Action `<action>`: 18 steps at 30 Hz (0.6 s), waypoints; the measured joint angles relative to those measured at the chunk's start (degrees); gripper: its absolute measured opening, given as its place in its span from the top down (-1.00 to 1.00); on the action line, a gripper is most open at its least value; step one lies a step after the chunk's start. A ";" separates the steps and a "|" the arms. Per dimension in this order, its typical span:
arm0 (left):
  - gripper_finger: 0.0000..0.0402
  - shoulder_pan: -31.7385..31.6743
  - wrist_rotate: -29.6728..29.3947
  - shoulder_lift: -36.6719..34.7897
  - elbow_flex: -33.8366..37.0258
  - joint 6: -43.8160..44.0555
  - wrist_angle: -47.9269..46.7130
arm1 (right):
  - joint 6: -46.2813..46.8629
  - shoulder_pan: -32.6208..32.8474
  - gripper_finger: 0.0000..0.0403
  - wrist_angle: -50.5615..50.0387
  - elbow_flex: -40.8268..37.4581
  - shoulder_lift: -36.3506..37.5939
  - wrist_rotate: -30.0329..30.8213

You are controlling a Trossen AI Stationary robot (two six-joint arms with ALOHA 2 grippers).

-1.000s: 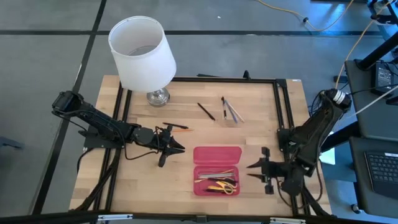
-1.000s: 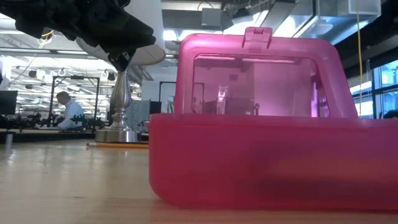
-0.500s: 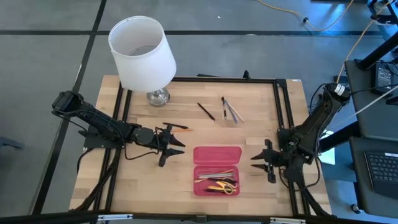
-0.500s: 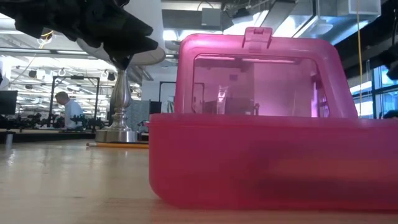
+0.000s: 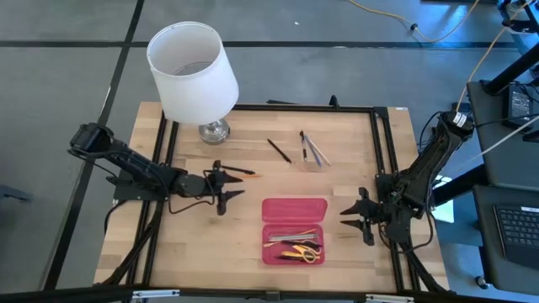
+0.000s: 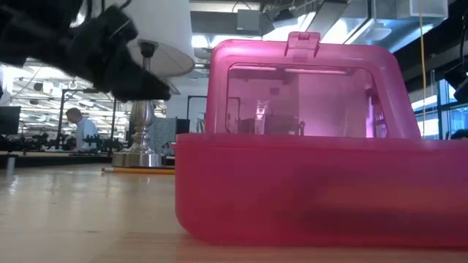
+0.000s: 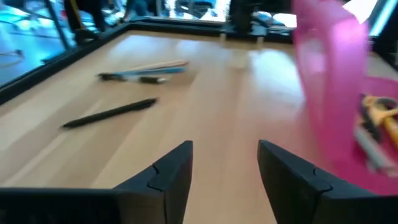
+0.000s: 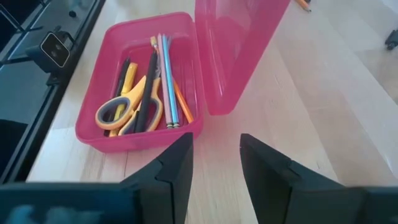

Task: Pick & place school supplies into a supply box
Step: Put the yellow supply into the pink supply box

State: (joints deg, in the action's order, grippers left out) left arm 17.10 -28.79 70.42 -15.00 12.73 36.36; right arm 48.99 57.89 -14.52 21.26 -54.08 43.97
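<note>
The pink supply box lies open at the near middle of the table, its lid upright. It holds scissors, pens and pencils. An orange pencil, two black pens and three more pens or pencils lie flat on the wood. My left gripper hovers open just near of the orange pencil, left of the box, touching nothing; its wrist view shows a black pen ahead. My right gripper hangs open right of the box, with nothing between its fingers.
A lamp with a white shade stands on a metal foot at the far left of the table. A black frame runs along the table's edges. Bare wood lies between the loose pens and the box.
My left gripper has sunk toward the table, rolled about its own axis, and its fingers have spread apart. My right gripper has drawn back a little from the near edge and dropped lower, staying open. The box and the loose pens have kept still.
</note>
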 joint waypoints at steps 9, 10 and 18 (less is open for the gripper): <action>0.22 -3.95 -2.82 -0.79 12.82 2.43 6.23 | -1.35 -0.02 0.33 0.07 -0.02 -0.02 0.04; 0.22 -4.67 -2.84 -0.79 13.54 3.32 6.34 | -1.37 0.00 0.33 0.07 -0.02 -0.02 0.15; 0.28 -8.43 2.97 -0.77 14.62 3.15 5.38 | -1.46 -0.02 0.33 0.09 -0.02 -0.02 2.05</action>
State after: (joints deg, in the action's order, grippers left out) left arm 8.67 -25.83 69.65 -0.38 15.88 41.74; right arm 47.53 57.87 -14.44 21.23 -54.11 46.02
